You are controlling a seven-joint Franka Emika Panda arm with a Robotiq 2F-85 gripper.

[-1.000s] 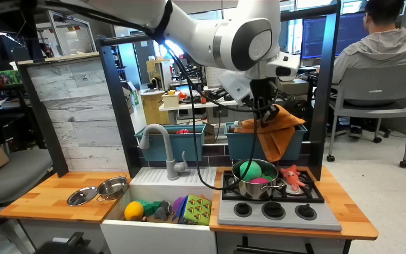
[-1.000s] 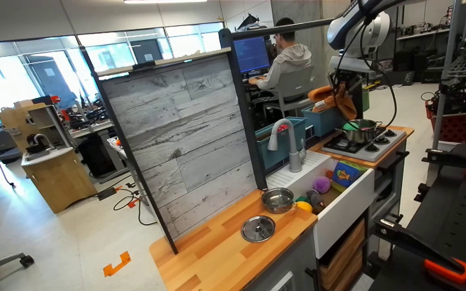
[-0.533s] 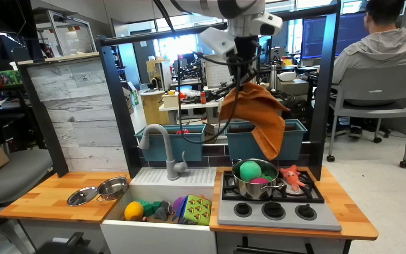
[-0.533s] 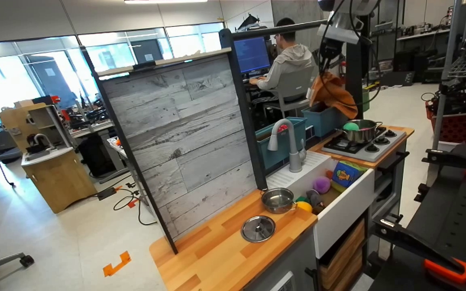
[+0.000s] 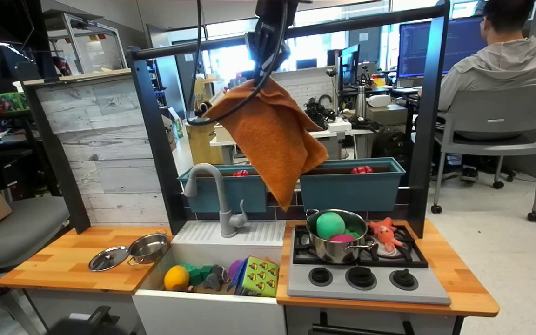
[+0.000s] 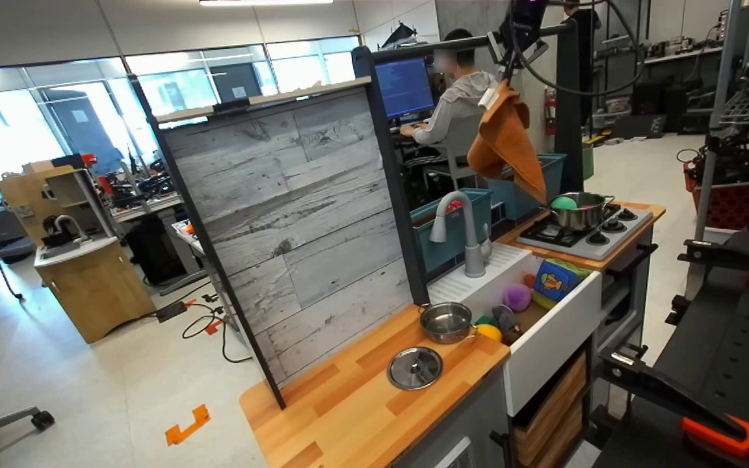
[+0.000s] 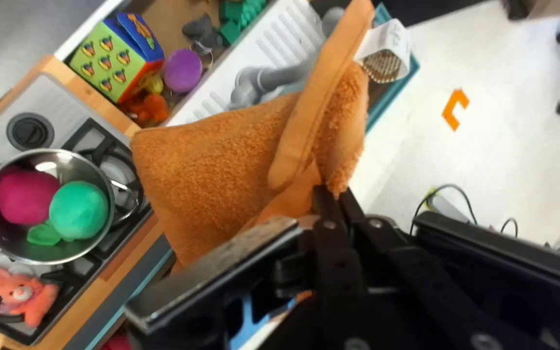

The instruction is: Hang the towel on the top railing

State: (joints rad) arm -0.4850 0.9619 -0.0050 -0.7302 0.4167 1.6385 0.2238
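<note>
An orange towel (image 5: 277, 139) hangs down in folds from my gripper (image 5: 262, 74). The towel also shows in an exterior view (image 6: 511, 140) and in the wrist view (image 7: 202, 155), with a white tag (image 7: 386, 51) at one edge. In the wrist view my gripper (image 7: 334, 189) is shut on a pinched fold of the towel. The top railing (image 5: 365, 21) is a dark horizontal bar between two posts; it also shows in an exterior view (image 6: 426, 47). The gripper overlaps the railing in both exterior views, and the towel hangs below railing height. I cannot tell whether they touch.
Two teal planters (image 5: 349, 197) sit behind the counter. A grey faucet (image 5: 224, 200) stands behind the sink with toys. A steel pot (image 5: 338, 249) with balls and a pink plush toy (image 5: 386, 235) are on the stove. A black cable (image 5: 244, 102) loops beside the gripper.
My gripper has risen and moved across toward the faucet side, carrying the towel up and away from above the planter nearer the stove. The towel now hangs longer and more freely.
</note>
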